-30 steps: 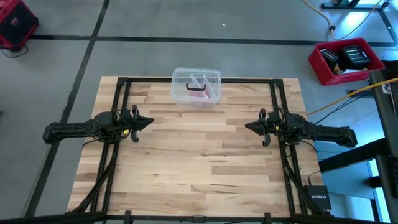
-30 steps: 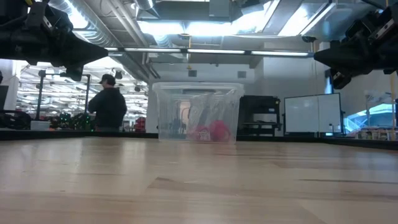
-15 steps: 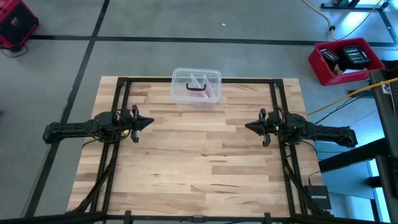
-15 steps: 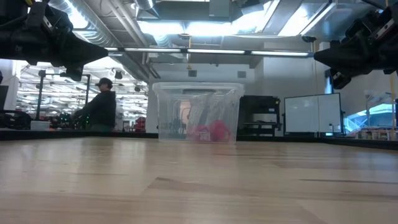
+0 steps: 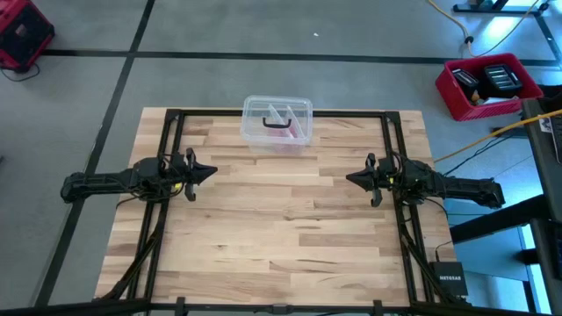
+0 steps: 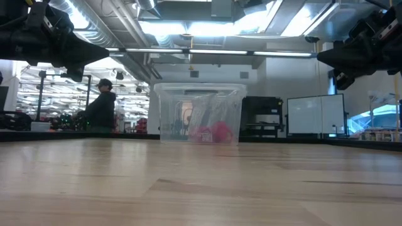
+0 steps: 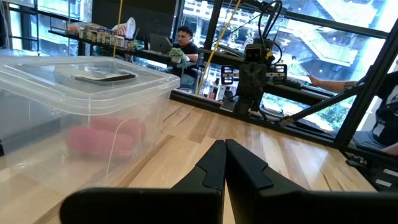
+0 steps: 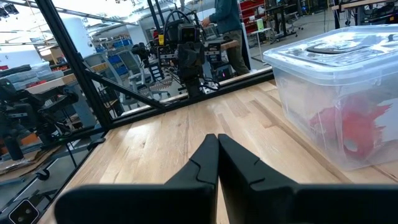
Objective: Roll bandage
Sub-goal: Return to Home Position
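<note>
Binned bandage lies far from left fingers and right fingers.

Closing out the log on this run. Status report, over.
Left gripper shut, empty, at table's left. Right gripper shut, empty, at table's right. Bandage inside lidded clear box, far edge. Nothing seen blocking.

Bin at far middle edge of table, bandage inside it, left tool and right tool at opposite sides.
</note>
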